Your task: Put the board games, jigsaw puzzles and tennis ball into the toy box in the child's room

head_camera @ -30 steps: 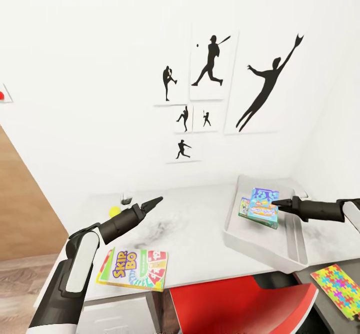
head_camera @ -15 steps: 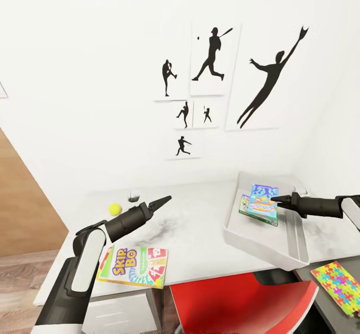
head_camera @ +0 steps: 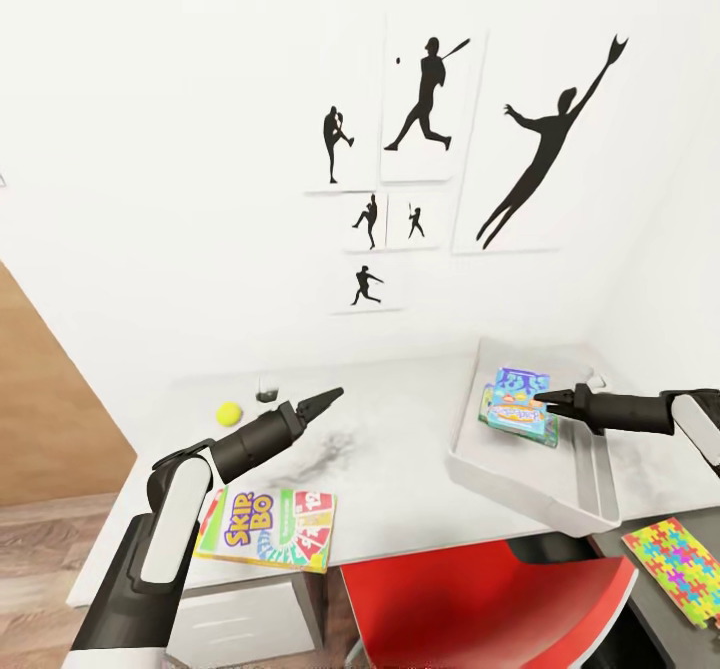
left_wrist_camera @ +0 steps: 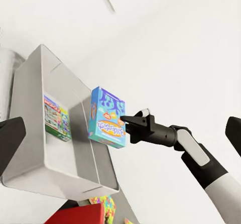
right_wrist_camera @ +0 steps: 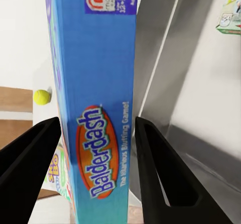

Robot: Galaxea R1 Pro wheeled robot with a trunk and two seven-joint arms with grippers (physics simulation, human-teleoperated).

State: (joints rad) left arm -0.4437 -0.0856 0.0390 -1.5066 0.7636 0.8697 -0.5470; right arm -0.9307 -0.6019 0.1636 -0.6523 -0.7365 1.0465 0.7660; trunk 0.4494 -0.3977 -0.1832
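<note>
The right hand (head_camera: 545, 399) is squeezing a blue board game (right_wrist_camera: 95, 108) between its two black fingers (right_wrist_camera: 155, 169). The box is thin and flat, with the word Balderdash in blue on a red oval. It is held roughly flat and hanging over the toy box (head_camera: 520, 479), not lying flat in it. The right arm is reaching in from the right side.

The toy box is a light grey bin with slanted sides, sitting on the right part of the bench (head_camera: 400, 469). Another board game (left_wrist_camera: 56, 117), white and green, is lying inside it. In the head view the blue box is covering most of this one, so its picture is hard to make out.

The left hand (head_camera: 330, 396) is hanging over the middle of the bench with nothing in it. Its fingers are wide apart.

A yellow, green and red Skip-Bo game (head_camera: 268, 529) is lying flat near the front edge of the bench, on the left. The tennis ball (head_camera: 229, 413) is sitting farther back on the left. A jigsaw puzzle (head_camera: 680, 564) is lying at the far right, cut off by the edge of the picture. A red chair (head_camera: 480, 604) is standing in front of the bench.
</note>
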